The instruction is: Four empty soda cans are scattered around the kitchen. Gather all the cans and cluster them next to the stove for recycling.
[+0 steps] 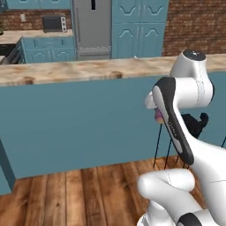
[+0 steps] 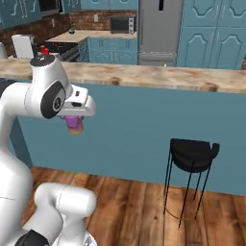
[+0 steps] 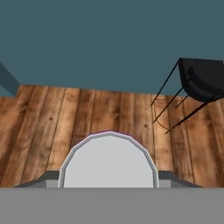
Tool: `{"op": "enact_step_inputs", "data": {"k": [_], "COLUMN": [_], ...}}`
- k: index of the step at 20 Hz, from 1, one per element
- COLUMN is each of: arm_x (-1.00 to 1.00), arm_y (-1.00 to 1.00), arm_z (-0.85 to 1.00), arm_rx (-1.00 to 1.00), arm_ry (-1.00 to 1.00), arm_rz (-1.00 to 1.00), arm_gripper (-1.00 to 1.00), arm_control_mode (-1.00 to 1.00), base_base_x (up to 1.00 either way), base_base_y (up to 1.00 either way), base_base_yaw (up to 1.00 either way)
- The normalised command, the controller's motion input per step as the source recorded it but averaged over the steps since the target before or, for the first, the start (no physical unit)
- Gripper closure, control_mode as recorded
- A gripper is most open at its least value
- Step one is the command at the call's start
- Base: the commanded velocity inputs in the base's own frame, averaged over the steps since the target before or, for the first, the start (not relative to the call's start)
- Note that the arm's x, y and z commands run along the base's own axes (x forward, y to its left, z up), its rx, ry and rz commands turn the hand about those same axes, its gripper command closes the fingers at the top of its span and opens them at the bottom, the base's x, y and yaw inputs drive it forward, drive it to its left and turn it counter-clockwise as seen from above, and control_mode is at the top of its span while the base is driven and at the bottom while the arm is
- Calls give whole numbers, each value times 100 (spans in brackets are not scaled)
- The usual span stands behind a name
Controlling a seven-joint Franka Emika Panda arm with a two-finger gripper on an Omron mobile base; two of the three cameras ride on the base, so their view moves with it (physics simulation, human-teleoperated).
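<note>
A purple soda can [image 2: 74,124] hangs in my gripper [image 2: 73,121], which is shut on it in mid-air in front of the blue island wall. From the left base view a bit of the can [image 1: 157,115] peeks out behind my forearm. In the hand view its grey end [image 3: 108,162] with a thin purple rim sits between the fingers, facing the camera, with the wooden floor behind it. The stove [image 2: 61,47] stands far back at the left, beyond the island, and a small red can-like thing [image 2: 44,50] stands by it. The stove [image 1: 10,54] also appears at the left edge of the left base view.
The island's wooden top [image 2: 144,74] runs across in front of me above a blue wall. A black wire-legged stool [image 2: 192,154] stands to my right on the plank floor [image 3: 52,122]. A steel fridge [image 2: 161,29] and a microwave [image 2: 122,24] are at the back.
</note>
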Motion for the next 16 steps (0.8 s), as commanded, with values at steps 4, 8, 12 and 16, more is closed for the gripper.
{"op": "enact_step_inputs", "data": {"k": [4,8,12,16], "arm_x": [0,0,0,0], "arm_y": [0,0,0,0], "arm_z": [0,0,0,0], "arm_rx": [0,0,0,0], "arm_ry": [0,0,0,0], "arm_rz": [0,0,0,0], "arm_gripper": [100,100,100,100], "arm_control_mode": [100,100,100,100], "base_base_x": [-57,-38,-26,-5], "base_base_y": [-82,-81,-90,-95], "base_base_yaw": [12,6,5,5]}}
